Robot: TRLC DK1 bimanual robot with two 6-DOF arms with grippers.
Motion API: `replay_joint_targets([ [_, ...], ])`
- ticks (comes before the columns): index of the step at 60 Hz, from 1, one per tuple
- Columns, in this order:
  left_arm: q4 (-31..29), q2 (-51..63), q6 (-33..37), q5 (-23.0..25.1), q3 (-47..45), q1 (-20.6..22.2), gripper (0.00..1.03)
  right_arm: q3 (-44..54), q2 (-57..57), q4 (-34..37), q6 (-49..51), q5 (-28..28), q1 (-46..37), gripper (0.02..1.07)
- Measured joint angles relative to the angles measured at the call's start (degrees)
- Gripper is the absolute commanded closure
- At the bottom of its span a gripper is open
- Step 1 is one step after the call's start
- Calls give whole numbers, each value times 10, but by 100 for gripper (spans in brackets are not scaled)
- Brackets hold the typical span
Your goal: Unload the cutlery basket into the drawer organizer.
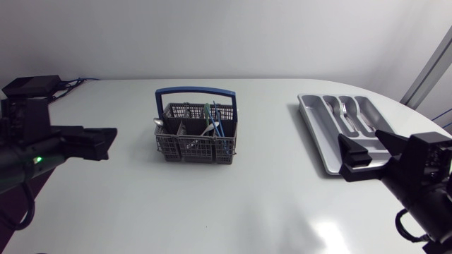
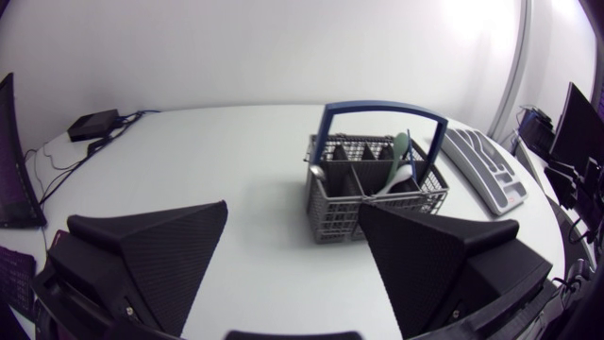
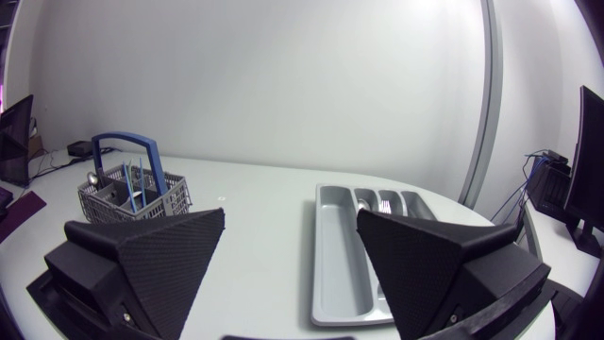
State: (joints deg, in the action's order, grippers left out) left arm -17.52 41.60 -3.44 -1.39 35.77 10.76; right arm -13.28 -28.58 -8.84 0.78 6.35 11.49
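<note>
the cutlery basket sits mid frame, the drawer organizer at the right. left gripper and right gripper are wide apart, empty. a crooked grab might tip the cutlery basket over.

Light: bright, even, from overhead.
Glare: pale sheen on the table by its near edge, right of middle.
Shadows: faint, soft, tight under the cutlery basket.
Distortion: both wrist views bow strongly toward their edges.
</note>
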Motion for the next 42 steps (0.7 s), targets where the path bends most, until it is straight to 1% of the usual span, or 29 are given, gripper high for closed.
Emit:
replay_joint_targets([
  [7, -16, 73, 4, 2, 52, 47, 8, -43, -78, 3, -8, 37, 40, 6],
  [11, -20, 107, 4, 6, 71, 64, 8, -71, -116, 20, -8, 61, 71, 6],
  [15, -20, 144, 2, 15, 90, 77, 8, -107, -160, 52, -8, 72, 96, 6],
  [23, -19, 220, -7, 27, 126, 104, 9, -188, -245, 134, -8, 74, 123, 6],
  [25, -16, 242, -10, 34, 136, 110, 9, -208, -265, 151, -8, 69, 127, 6],
  [29, -13, 282, -14, 46, 156, 118, 9, -237, -295, 174, -3, 26, 129, 6],
  [35, 2, 342, -27, 65, 192, 123, 9, -263, -321, 195, 5, -57, 125, 6],
  [37, 11, 360, -32, 71, 204, 125, 10, -270, -330, 200, 6, -67, 125, 6],
  [39, 21, 374, -37, 79, 214, 127, 16, -280, -344, 207, 7, -73, 124, 6],
  [42, 29, 395, -45, 94, 230, 132, 17, -293, -364, 208, 9, -77, 124, 6],
])
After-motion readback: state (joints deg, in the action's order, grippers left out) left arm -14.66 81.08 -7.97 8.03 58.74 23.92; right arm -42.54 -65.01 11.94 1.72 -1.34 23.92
